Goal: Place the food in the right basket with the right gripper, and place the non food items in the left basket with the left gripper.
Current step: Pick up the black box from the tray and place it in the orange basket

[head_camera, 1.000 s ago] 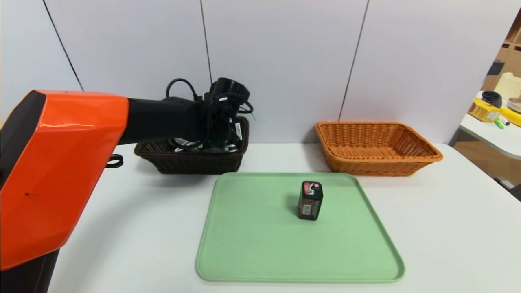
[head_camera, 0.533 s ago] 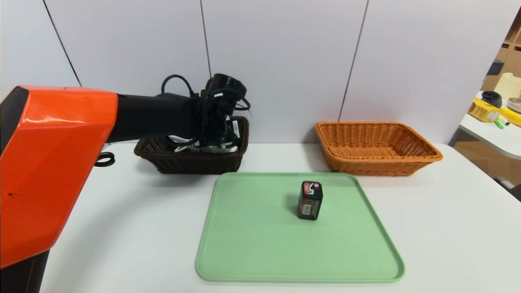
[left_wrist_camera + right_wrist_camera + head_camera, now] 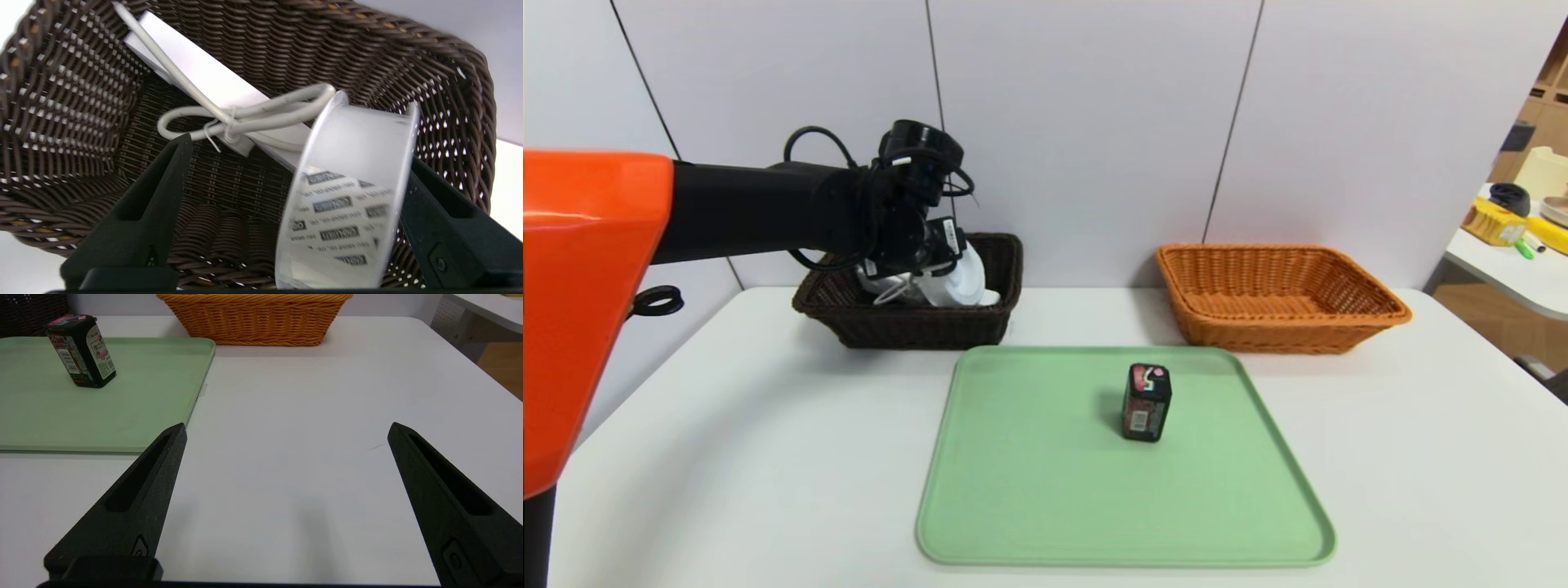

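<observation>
A: Head view first. Where is the left gripper [image 3: 915,245]?
B: Upper left of the frame, over the left basket [image 3: 988,322], the dark brown one at the table's [image 3: 727,425] back edge. A roll of clear tape shows just below it inside the basket. From here I cannot tell how the jaws stand.

A: And the food?
B: The dark carton [image 3: 1146,402] stands upright on the green tray [image 3: 1029,490], a little right of centre frame. The right basket [image 3: 1278,298], orange wicker, sits behind the tray toward the upper right.

A: Left wrist view?
B: The left gripper [image 3: 298,155] has its jaws spread wide inside the dark basket [image 3: 73,102]. The roll of clear tape, its printed core showing through, is tilted on edge in the right half of the frame, beside one finger [image 3: 445,228]; I cannot tell whether it touches. The other finger is well clear of it. Behind, the white power strip [image 3: 204,73] leans along the basket wall from the upper left, its tied cord [image 3: 245,118] looped at centre.

A: Right wrist view?
B: The right gripper [image 3: 286,430] hangs low over bare table [image 3: 306,416], jaws spread, nothing between them. The carton [image 3: 81,350] is at upper left on the tray [image 3: 102,412]; the orange basket [image 3: 255,318] is at top centre.
</observation>
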You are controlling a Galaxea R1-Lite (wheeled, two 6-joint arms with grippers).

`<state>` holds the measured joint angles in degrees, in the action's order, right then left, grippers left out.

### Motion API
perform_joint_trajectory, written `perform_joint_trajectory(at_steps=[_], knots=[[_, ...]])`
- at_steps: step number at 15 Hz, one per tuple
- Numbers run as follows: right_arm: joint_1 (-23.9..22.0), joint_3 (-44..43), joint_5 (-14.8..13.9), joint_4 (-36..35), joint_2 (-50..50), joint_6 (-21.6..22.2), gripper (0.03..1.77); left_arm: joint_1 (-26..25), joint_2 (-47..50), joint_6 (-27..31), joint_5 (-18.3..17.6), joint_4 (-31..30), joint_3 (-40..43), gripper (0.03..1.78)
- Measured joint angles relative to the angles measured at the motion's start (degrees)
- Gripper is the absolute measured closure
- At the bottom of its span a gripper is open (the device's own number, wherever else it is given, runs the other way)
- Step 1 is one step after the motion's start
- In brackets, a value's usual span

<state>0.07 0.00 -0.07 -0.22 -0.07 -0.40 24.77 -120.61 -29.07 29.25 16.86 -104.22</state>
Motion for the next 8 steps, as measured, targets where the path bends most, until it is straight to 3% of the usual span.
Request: perform_joint_trajectory(at_steps=[8], knots=[[0.0, 0.0, 0.0, 0.0, 0.0, -0.01, 0.1, -1.6, 2.51, 0.24, 0.05, -0.09, -0.06, 0.15]])
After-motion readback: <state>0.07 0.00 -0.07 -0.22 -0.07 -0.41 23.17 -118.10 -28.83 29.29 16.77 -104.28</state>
